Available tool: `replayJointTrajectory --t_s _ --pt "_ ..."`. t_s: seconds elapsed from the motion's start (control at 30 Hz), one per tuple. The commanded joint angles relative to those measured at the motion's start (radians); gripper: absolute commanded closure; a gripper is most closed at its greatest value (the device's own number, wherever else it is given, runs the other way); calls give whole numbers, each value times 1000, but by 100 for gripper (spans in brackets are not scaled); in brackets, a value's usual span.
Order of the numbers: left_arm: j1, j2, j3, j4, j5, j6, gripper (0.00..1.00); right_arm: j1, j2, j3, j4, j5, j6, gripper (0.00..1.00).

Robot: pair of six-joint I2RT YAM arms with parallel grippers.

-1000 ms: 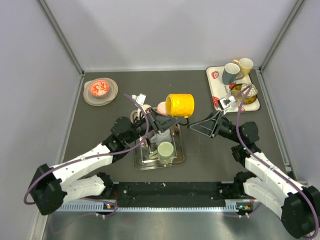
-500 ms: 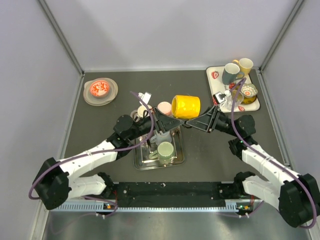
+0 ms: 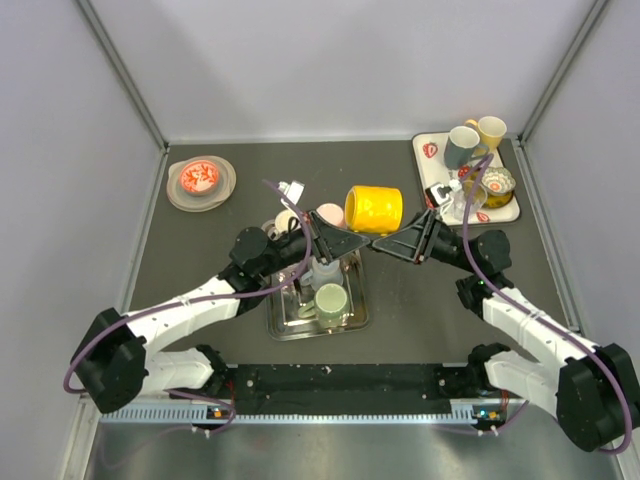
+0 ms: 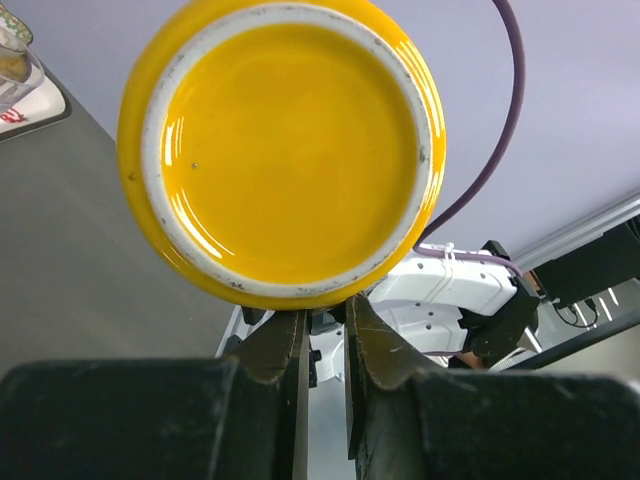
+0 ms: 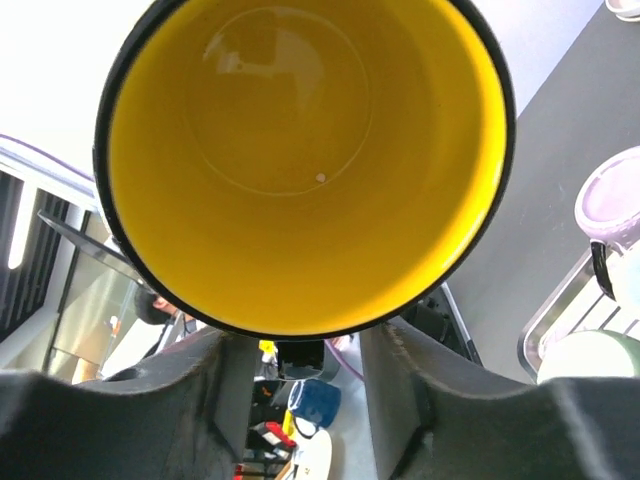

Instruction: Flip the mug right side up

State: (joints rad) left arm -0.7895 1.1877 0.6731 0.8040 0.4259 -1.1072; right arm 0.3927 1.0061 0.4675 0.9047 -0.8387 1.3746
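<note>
The yellow mug lies on its side in the air above the table's middle, base to the left, mouth to the right. My left gripper is shut at its lower edge and holds it up; the left wrist view shows the mug's base above the nearly closed fingers. The handle is hidden. My right gripper is open just below the mug's mouth end. The right wrist view looks straight into the mug, with the fingers spread under its rim.
A metal tray below holds a green mug and a pale blue-grey mug. A pink cup stands behind it. A white tray with several mugs sits back right. A grey dish sits back left.
My right gripper has begun closing at the mug's mouth. My left gripper has carried the mug slightly to the right.
</note>
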Motion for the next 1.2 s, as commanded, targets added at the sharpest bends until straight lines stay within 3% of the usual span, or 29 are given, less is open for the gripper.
replayJointTrajectory --t_s 0.0,0.07,0.1,0.17,0.37,0.4,0.43,0.47,0.5,0.57,0.6,0.77,0.83,0.87,1.0,1.17 --pt "-17 -16 26 135 122 -23 100 15 2 88 86 59 6 62" --pt "-19 -20 22 138 138 -25 100 15 18 108 79 59 6 72" --pt "-17 -23 22 139 143 -25 100 17 25 114 77 59 6 88" --pt "-19 -28 23 139 160 -22 100 15 35 123 56 67 7 100" --pt "-19 -59 11 83 165 29 100 15 -24 180 -131 98 -129 100" --pt "-17 -69 13 64 154 41 96 15 -43 203 -291 111 -176 100" --pt "-16 -77 14 25 149 50 88 15 -66 226 -367 124 -277 100" --pt "-11 -83 14 5 140 66 61 15 -98 277 -453 138 -326 100" --pt "-2 -100 17 -17 119 73 52 15 -112 307 -584 156 -372 100" --pt "10 -123 17 -89 85 99 38 15 -124 386 -694 168 -479 100" --pt "19 -146 19 -110 67 107 35 15 -130 408 -731 173 -503 100" --pt "48 -177 19 -167 22 124 30 15 -130 514 -956 219 -615 100" --pt "73 -197 23 -250 1 119 30 15 -109 572 -1064 311 -707 100" --pt "82 -207 23 -291 -45 125 30 15 -92 652 -1210 357 -741 100" --pt "101 -299 57 -601 -283 188 30 18 60 879 -1527 710 -908 100" --pt "102 -376 115 -909 -531 270 30 31 325 1103 -1691 1010 -988 100"
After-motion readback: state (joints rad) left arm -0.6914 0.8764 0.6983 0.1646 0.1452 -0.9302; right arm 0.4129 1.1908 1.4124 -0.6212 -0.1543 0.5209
